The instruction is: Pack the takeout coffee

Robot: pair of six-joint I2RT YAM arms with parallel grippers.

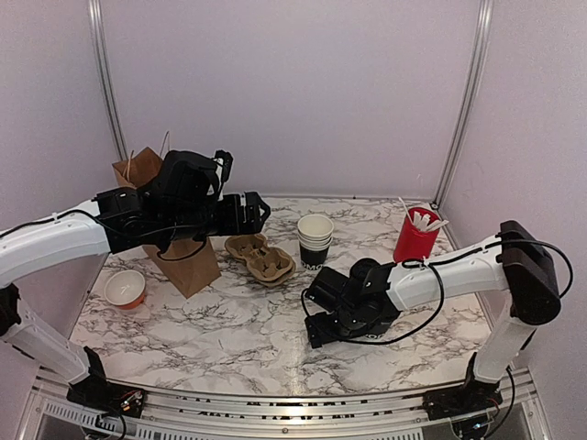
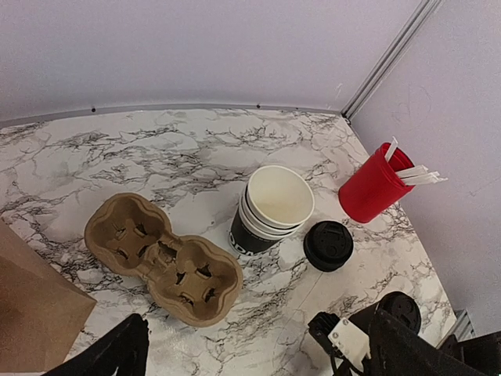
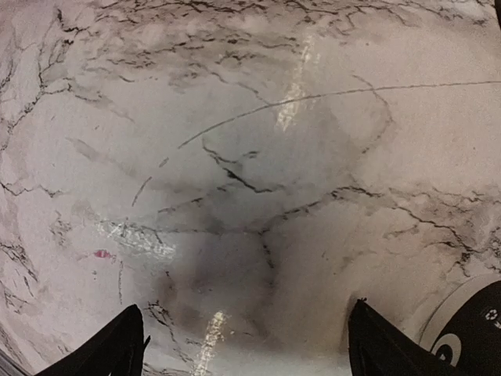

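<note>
Marble tabletop (image 1: 229, 339), lilac walls all round. Cup stack (image 2: 270, 207) stands upright toward the far edge, a bit right of centre. It's black paper cups nested, white inside, top one open w/ no lid on. One black lid (image 2: 329, 244) lies flat just beside it, on its right and a little nearer me. Red cup (image 2: 374, 188) of stirrers sits by the far right corner. Cardboard carrier (image 2: 164, 258) lies just left of the stack, wells empty, w/ the brown bag (image 1: 179, 252) beyond it toward the left edge.

Left gripper (image 1: 255, 213) hangs high over bag and carrier, fingers spread, nothing in them. Right gripper (image 3: 246, 305) is low over bare marble nr the middle, fingers wide apart, empty. A black thing (image 3: 470, 337) w/ white print shows at its side; cup or lid, can't tell.

Handling, my guess: paper cups are light and thin-walled, crush easily, and nested ones may lift together. I'd pinch the top cup's upper wall gently, other arm steadying the stack.
</note>
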